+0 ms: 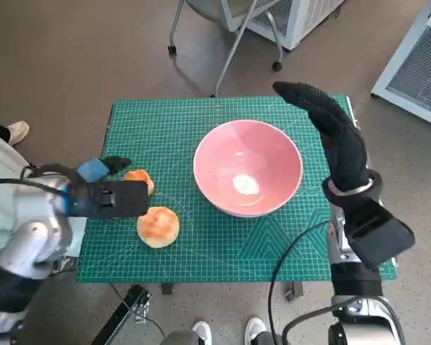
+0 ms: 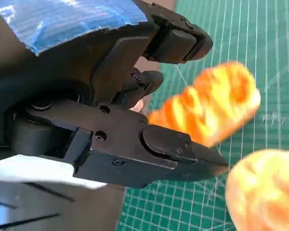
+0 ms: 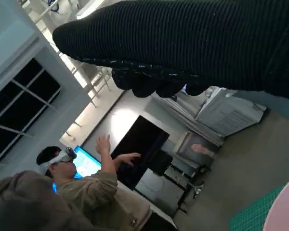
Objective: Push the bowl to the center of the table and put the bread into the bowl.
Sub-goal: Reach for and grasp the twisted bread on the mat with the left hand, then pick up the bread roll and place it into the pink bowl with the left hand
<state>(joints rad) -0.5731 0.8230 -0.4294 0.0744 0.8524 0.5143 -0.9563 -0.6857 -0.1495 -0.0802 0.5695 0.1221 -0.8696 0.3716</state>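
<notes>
Head view shows the pink bowl (image 1: 248,177) standing near the middle of the green tabletop (image 1: 201,248), so the pushing step looks already done. 2 pieces of bread lie to the left of the bowl, apart from it. The nearer bread roll (image 1: 158,226) lies alone close to the front edge. The farther bread roll (image 1: 140,180) is partly hidden behind the left robot hand (image 1: 104,195).

The bread looks light, soft and easy to crush, with a dry crust that should not slip much. A gentle hold across its sides, at the widest part, seems the best place. A hard squeeze would probably dent it.

In the left wrist view, the black fingers (image 2: 183,149) of the left robot hand lie on 2 sides of the farther roll (image 2: 207,108), 1 above and 1 below it. They seem to touch the roll or to be just beside it, but the hand is still open and does not hold it yet. The nearer roll (image 2: 265,192) lies just beside, outside the fingers.

The right robot hand (image 1: 337,136) hovers above the tabletop's right edge, just beside the bowl's rim. Its gloved fingers are stretched out and hold nothing. The right wrist view shows the glove, a corner of the green tabletop, the bowl's rim and a person (image 3: 82,187) with raised hands in the room behind.
</notes>
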